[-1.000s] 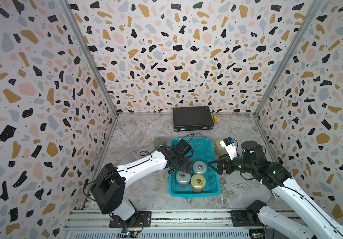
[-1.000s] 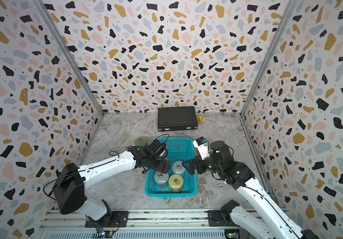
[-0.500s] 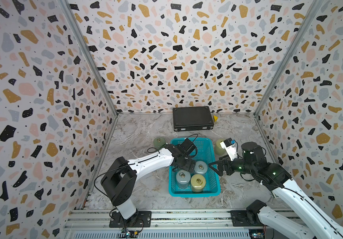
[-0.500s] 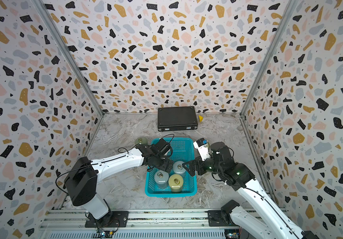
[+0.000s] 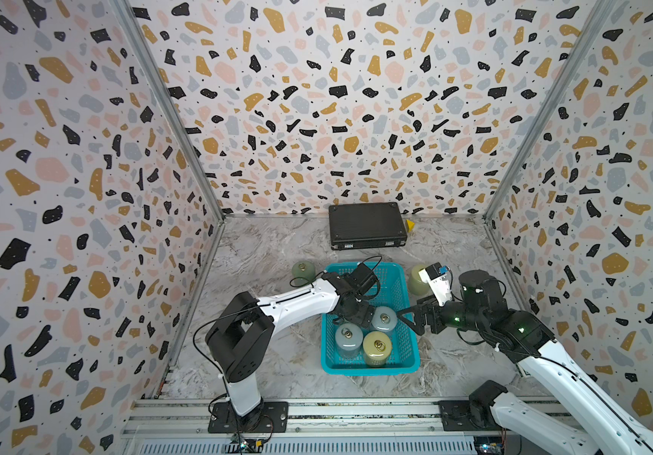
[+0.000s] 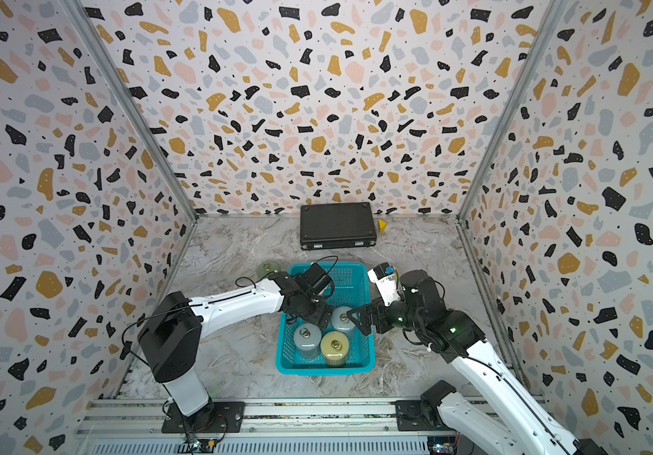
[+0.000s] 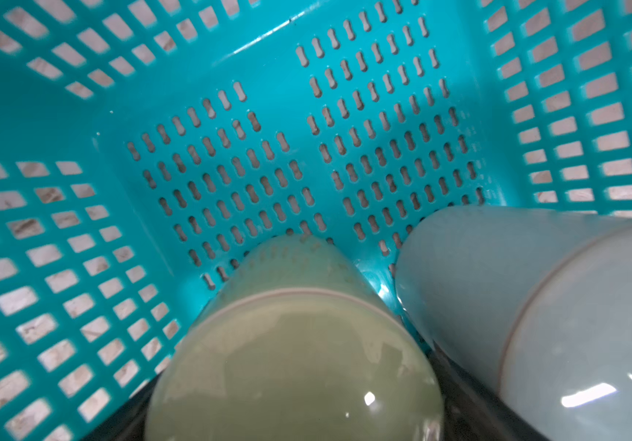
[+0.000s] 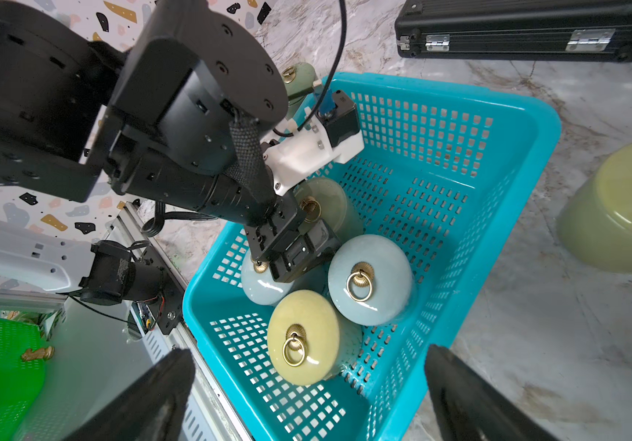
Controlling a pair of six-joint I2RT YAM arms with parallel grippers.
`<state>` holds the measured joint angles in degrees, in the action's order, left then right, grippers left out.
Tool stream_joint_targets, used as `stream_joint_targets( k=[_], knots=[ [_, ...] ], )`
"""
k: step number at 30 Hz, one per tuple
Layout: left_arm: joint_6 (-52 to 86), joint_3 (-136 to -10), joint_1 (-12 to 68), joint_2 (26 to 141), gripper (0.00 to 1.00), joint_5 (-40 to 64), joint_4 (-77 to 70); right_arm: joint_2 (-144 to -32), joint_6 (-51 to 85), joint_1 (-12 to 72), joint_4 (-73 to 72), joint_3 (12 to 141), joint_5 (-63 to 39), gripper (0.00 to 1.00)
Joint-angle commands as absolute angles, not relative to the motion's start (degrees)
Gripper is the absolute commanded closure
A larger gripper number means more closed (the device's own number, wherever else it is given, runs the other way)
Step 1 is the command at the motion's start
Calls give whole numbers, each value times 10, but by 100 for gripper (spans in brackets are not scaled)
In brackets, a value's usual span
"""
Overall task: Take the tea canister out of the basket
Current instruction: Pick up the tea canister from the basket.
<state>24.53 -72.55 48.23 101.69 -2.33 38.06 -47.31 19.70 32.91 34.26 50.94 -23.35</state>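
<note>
Terrazzo-patterned walls [image 5: 317,98] close in a marbled grey desk [image 5: 269,252]. At its back lies a flat black case [image 5: 368,226]. Nearer the middle stands the basket [image 5: 372,368], rectangular and turquoise, with slotted walls and floor and a thick rim.

Four round tea canisters stand upright inside it, all glossy ceramic with domed lids that carry a brass ring. A yellow canister [image 5: 376,346] is at the near end. Close behind it are the left pale blue canister [image 5: 347,338] and the right pale blue canister [image 5: 384,320]. The pale green tea canister [image 8: 325,198] stands behind those, about the middle of the basket. Two more stand on the desk outside: a dark green canister [image 5: 303,271] just beside the basket's far left corner, and a pale yellow-green canister [image 5: 415,281] near its right wall.

The left gripper [image 5: 358,315] reaches down into the basket, spread wide. The left wrist view shows the pale green tea canister [image 7: 295,362] between its dark fingers [image 7: 463,412]; whether they touch it cannot be told. The right gripper [image 5: 415,317] hangs beside the basket's right rim, its fingers [image 8: 154,401] spread wide with nothing held.
</note>
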Motion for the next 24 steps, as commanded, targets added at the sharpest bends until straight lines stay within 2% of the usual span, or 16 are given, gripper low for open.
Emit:
stream_joint_targets(
  k=[1,11,14,24],
  knots=[
    [233,-727,479,1042,2,-42,442,-474,201,332,336,517,-237,1],
    [231,-737,478,1051,11,-50,445,-475,205,331,333,514,-236,1],
    [230,-743,479,1043,25,-46,446,-475,207,331,332,514,-234,1],
    [241,-776,479,988,24,-51,469,-475,212,331,321,513,-238,1]
  ],
)
